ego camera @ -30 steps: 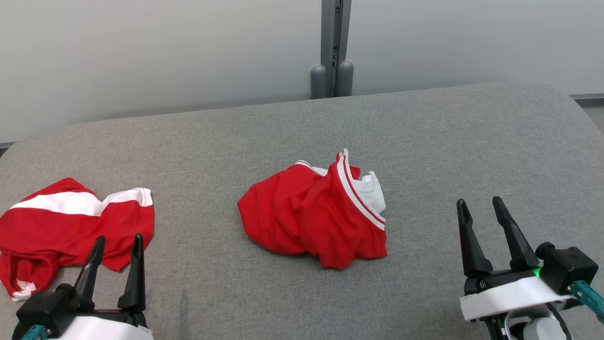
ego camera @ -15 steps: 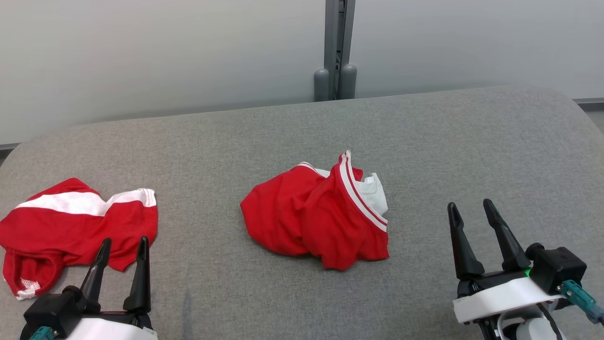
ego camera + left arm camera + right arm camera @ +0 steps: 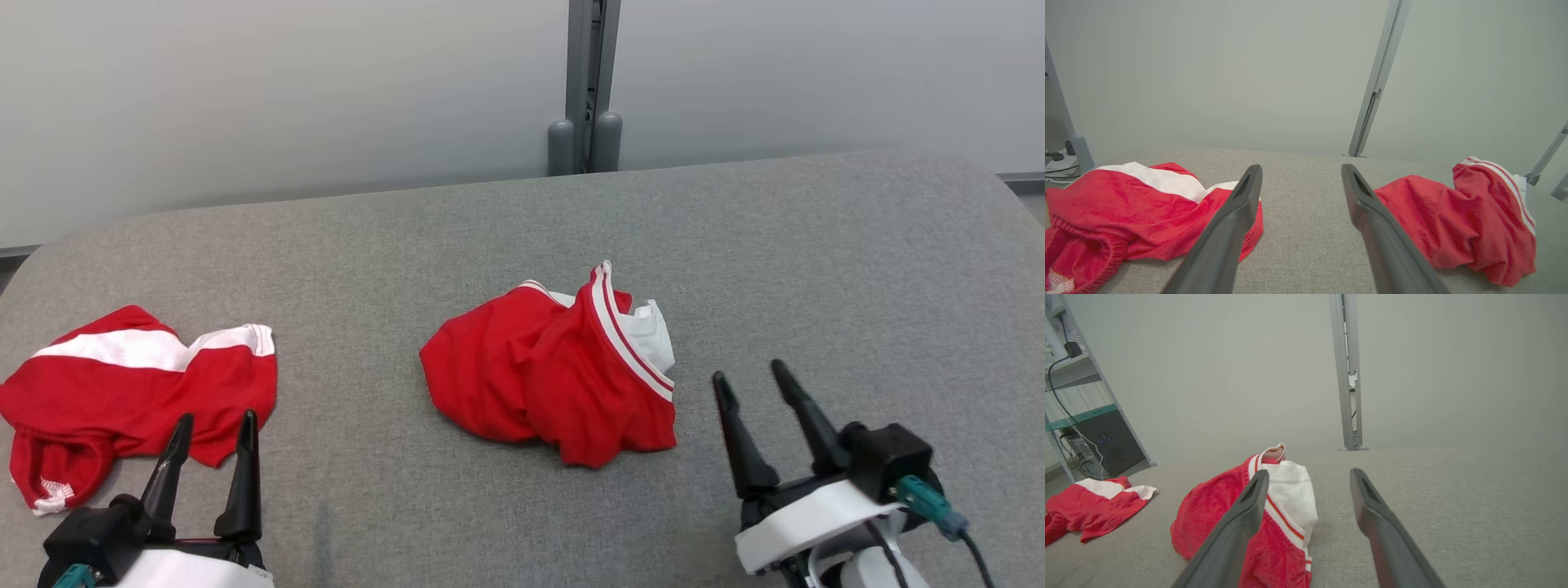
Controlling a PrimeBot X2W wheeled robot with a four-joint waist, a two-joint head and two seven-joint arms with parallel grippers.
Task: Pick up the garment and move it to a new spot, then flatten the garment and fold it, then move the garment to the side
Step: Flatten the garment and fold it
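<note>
Hovers with right gripper (image 3: pixel 748 371) just right of crumpled red shorts (image 3: pixel 555 376) at middle of grey padded surface (image 3: pixel 857 269); spreads fingers wide, grips nothing. Holds left gripper (image 3: pixel 217 416) also spread, empty, near front left corner.

Bright, soft, even light falls from above. The red garment (image 3: pixel 547 376) casts only a thin shadow on the grey counter (image 3: pixel 816 245). The wide-angle left wrist view tilts the post (image 3: pixel 1376 81); the head view is sharp except for the moving right gripper.
</note>
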